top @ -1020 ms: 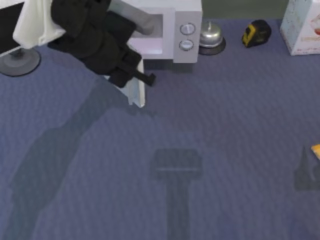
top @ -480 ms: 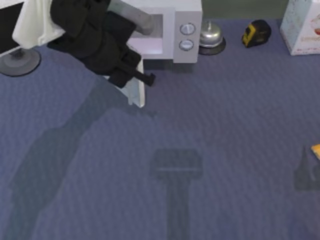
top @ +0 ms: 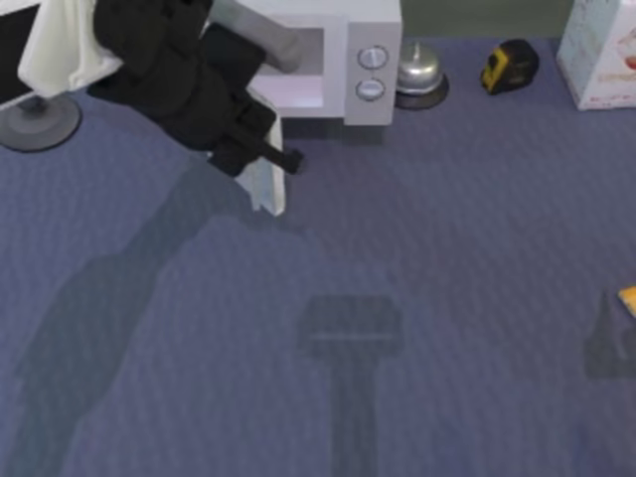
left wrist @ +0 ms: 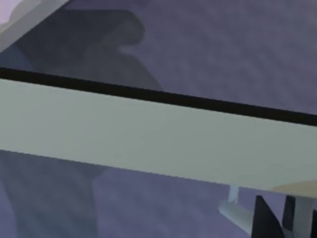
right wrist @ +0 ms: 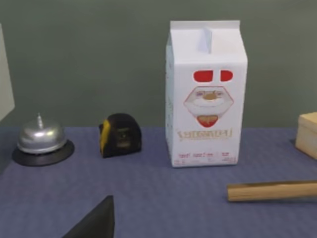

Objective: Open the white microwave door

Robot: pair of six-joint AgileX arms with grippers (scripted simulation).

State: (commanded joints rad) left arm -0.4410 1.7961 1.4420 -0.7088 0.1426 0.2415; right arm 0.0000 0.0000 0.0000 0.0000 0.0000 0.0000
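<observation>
The microwave [top: 373,40] stands at the back of the table, with two round knobs on its right panel and its pale inside showing. The white microwave door [top: 268,189] is swung out toward the front, edge-on from above. My left gripper [top: 273,154] sits at the door's free edge, shut on it. In the left wrist view the door [left wrist: 148,134] crosses the frame as a pale band, and the dark fingertips [left wrist: 262,223] sit by its handle bar [left wrist: 237,213]. My right gripper [right wrist: 99,220] is parked beyond the top view's right edge.
Right of the microwave stand a silver bell [top: 418,70], a black-and-yellow tape measure [top: 509,65] and a white carton [top: 599,55]. A grey round stand [top: 38,117] sits at back left. A wooden stick [right wrist: 272,191] and block [right wrist: 308,134] lie near the right arm.
My left gripper has shifted slightly left and toward the front, and the door has swung a little wider with it. The right arm has not moved.
</observation>
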